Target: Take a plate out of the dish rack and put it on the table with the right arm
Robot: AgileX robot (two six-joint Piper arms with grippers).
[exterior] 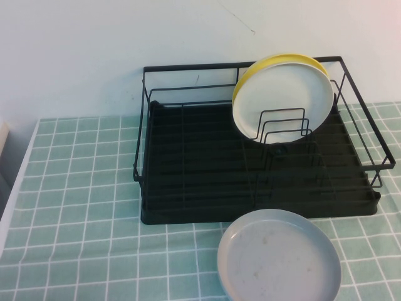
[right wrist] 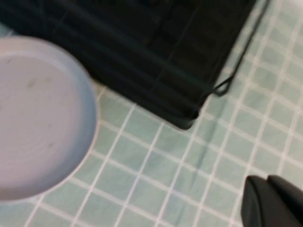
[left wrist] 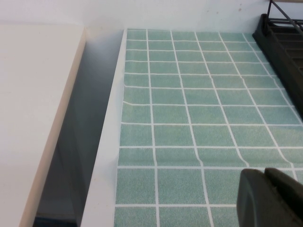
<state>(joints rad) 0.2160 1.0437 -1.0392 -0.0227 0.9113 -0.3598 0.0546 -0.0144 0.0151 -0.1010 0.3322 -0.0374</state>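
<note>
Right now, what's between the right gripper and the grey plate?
In the right wrist view only bare table lies between the shut right gripper and the plate; the dish rack sits off to the side.

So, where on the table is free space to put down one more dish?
The table is bare left of the dish rack and in front of it, left of the grey plate. The front right holds only the plate. The left gripper and the shut right gripper hang above tiles.
</note>
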